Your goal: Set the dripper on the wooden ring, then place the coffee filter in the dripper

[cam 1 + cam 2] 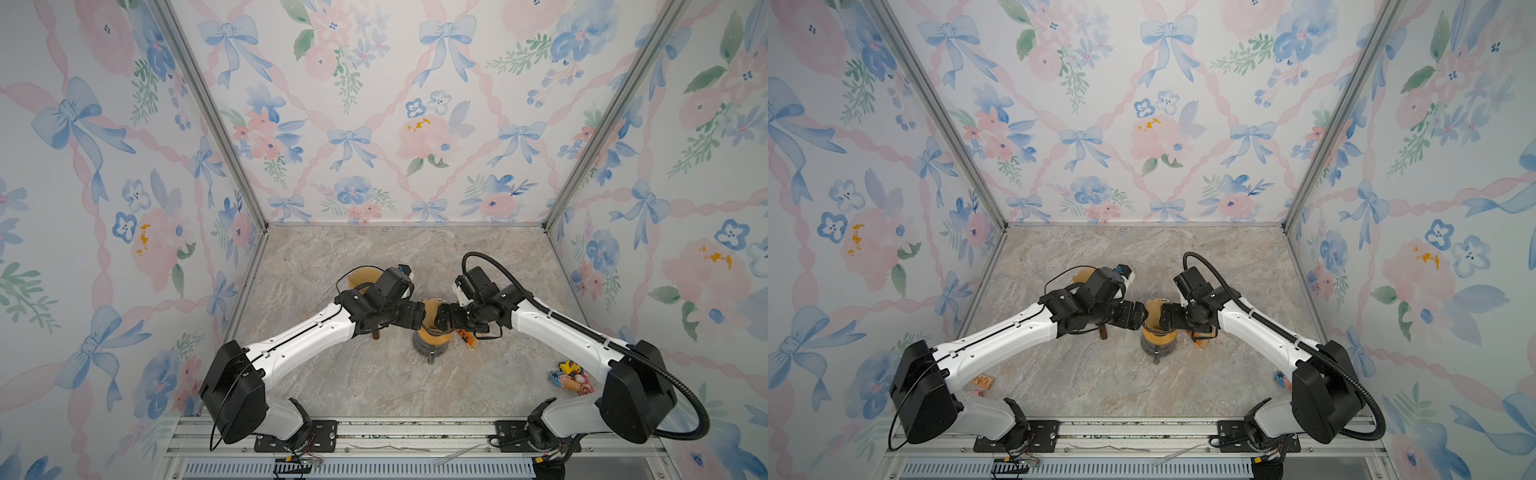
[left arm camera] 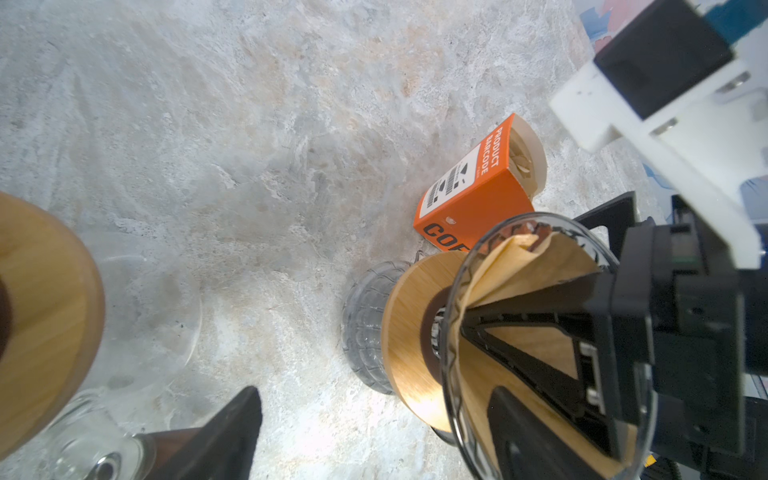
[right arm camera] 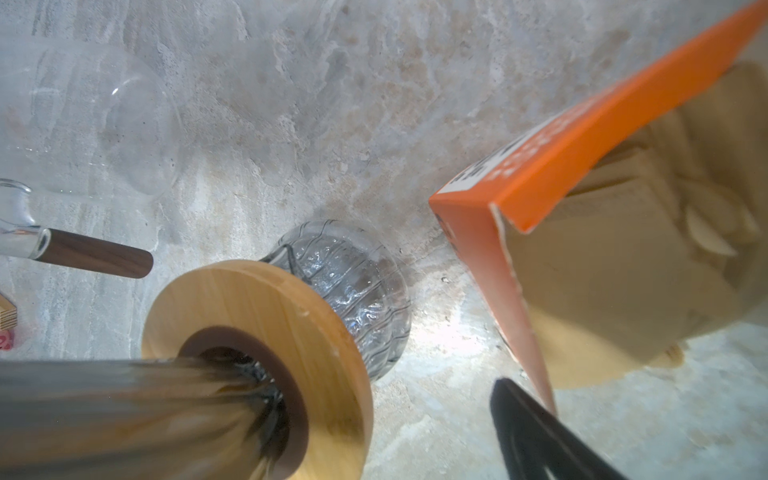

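Seating looks nearly done: filter (image 1: 430, 309) sits in the dripper (image 1: 430, 338), just below centre in a top view, my right gripper (image 1: 439, 319) spread wide at it, left gripper (image 1: 420, 319) open, both empty; next, I judge, withdraw without lifting the paper.

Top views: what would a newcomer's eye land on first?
The loud floral wallpaper covers the walls all round the booth. At the middle of the stone table, the left gripper and right gripper meet, both open, at a glass dripper holding a brown paper filter. An orange box sits just beside it, on the right arm's side.
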You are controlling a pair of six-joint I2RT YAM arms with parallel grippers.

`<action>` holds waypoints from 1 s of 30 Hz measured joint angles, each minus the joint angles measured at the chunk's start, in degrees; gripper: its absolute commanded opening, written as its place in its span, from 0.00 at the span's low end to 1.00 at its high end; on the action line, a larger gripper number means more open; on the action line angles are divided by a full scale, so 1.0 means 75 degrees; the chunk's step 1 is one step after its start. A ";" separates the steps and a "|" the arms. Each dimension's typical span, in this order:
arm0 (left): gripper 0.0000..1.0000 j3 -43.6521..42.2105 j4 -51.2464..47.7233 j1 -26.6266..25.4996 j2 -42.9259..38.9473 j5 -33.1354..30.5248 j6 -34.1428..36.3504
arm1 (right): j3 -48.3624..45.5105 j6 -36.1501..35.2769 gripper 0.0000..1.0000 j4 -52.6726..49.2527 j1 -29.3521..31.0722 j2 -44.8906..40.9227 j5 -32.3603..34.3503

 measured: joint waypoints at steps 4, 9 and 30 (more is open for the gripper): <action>0.87 0.0000 0.0000 0.0000 0.0000 0.0000 0.0000 | -0.0052 0.0041 0.99 0.0050 0.0000 -0.0041 0.0000; 0.87 0.0000 0.0000 0.0000 0.0000 0.0000 0.0000 | -0.0055 0.0044 0.99 0.0052 0.0000 -0.0047 0.0000; 0.87 0.0000 -0.0003 0.0000 -0.0070 0.0029 -0.0061 | 0.0219 0.0035 0.99 -0.0216 -0.0058 -0.1017 -0.0087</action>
